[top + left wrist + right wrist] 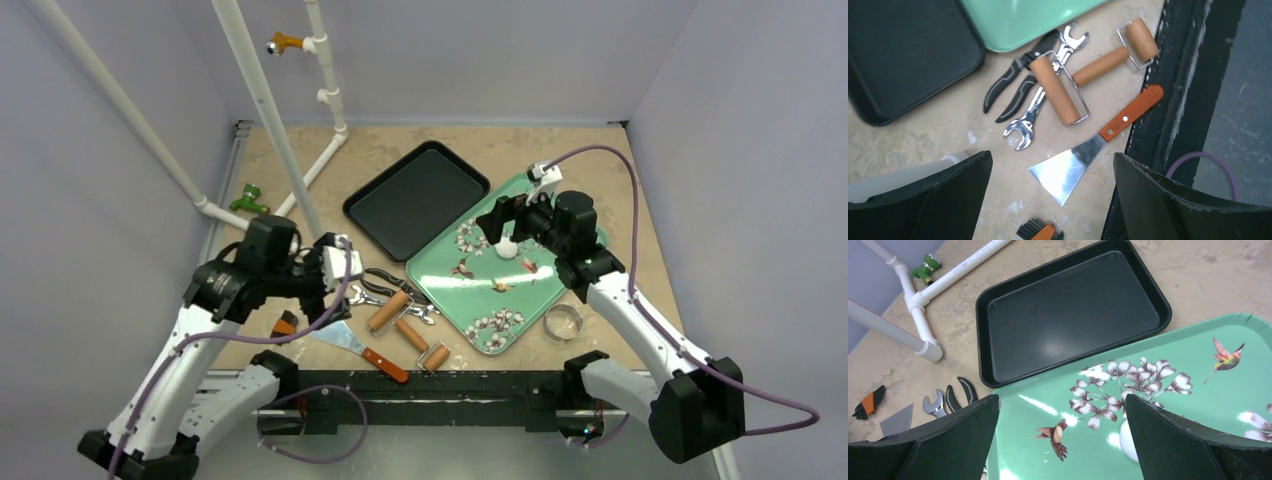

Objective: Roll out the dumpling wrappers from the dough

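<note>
Just below the wide-open, empty right gripper (1060,420), white dough (1126,442) lies on the green tray (1198,410).

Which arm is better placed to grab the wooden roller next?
Left. The left jaws stand open near the wooden roller and scraper; the right jaws are over the green tray by the white dough.
</note>
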